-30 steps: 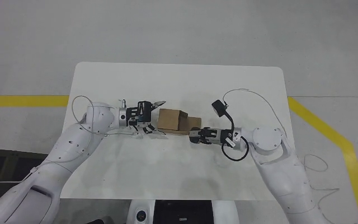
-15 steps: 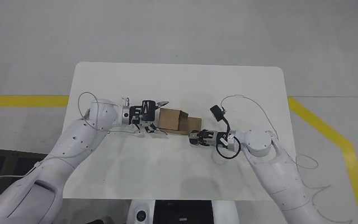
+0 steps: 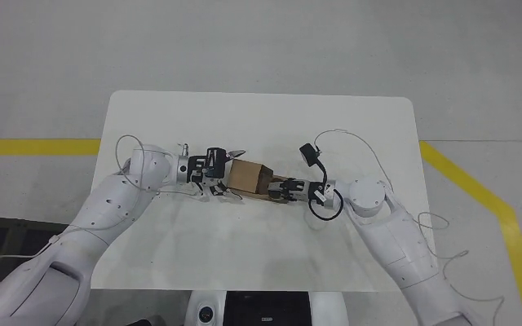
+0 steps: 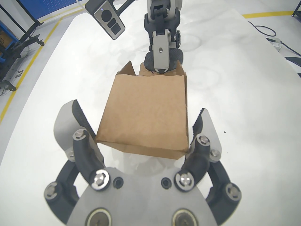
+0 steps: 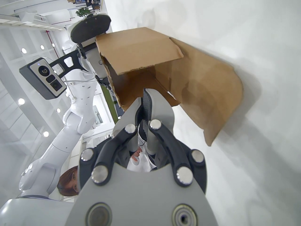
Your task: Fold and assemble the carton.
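Carton (image 3: pixel 249 174) is lying on its side mid-tabletop (image 3: pixel 326 122), btwn the two arms. Its long axis is running arm to arm, w/ the open mouth facing the R arm and the closed end facing the L. L gripper (image 4: pixel 138 110) is sitting spread wide, straddling the closed end w/o clamping. R gripper (image 5: pixel 147 95) is pinching tight on nothing, tip poking at the mouth. Flap-folding looks to be going on. Next move prob. needs the side flaps tucked in, then the big flap (image 5: pixel 211 99), lying flat on the tabletop, lifted over, w/ L bracing.

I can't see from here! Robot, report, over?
Left claw open, straddling carton. Right claw shut, tip at its open end. One flap flat on table.
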`<control>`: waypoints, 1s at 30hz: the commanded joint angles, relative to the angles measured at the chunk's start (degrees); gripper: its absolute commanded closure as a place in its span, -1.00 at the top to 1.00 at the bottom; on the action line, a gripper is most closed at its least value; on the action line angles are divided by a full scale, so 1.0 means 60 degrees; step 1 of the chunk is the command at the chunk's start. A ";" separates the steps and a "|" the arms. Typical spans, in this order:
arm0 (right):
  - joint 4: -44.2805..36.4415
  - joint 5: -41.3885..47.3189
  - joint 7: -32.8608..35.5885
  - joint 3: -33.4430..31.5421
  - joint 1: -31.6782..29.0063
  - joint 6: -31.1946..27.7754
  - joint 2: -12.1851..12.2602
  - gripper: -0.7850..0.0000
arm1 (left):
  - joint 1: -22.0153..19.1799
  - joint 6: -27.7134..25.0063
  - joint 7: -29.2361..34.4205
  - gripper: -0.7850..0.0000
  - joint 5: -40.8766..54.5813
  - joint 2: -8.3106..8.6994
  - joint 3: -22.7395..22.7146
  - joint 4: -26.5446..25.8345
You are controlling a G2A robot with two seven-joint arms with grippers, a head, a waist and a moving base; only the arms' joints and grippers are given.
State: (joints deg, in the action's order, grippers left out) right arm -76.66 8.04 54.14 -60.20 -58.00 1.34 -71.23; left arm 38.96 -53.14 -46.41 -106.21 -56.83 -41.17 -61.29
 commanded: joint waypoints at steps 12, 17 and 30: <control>-0.0022 -0.0149 0.0206 -0.0017 0.0231 0.0081 0.0046 -1.00 | 0.0088 -0.0125 0.0202 1.00 0.0077 0.0101 -0.0116 -0.0091; -0.1140 -0.0515 0.0470 -0.0355 -0.0345 0.0229 0.0232 -1.00 | 0.0092 -0.0221 0.0394 1.00 0.0315 0.0107 -0.0192 -0.0116; -0.1334 -0.0524 0.0120 -0.0343 -0.0644 0.0572 0.0251 -1.00 | 0.0138 -0.0527 0.0780 1.00 0.0522 0.0152 -0.0255 -0.0307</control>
State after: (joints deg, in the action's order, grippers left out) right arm -84.23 5.03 55.27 -62.17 -61.39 3.88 -69.80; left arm 39.85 -56.28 -41.91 -103.15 -55.91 -42.68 -63.11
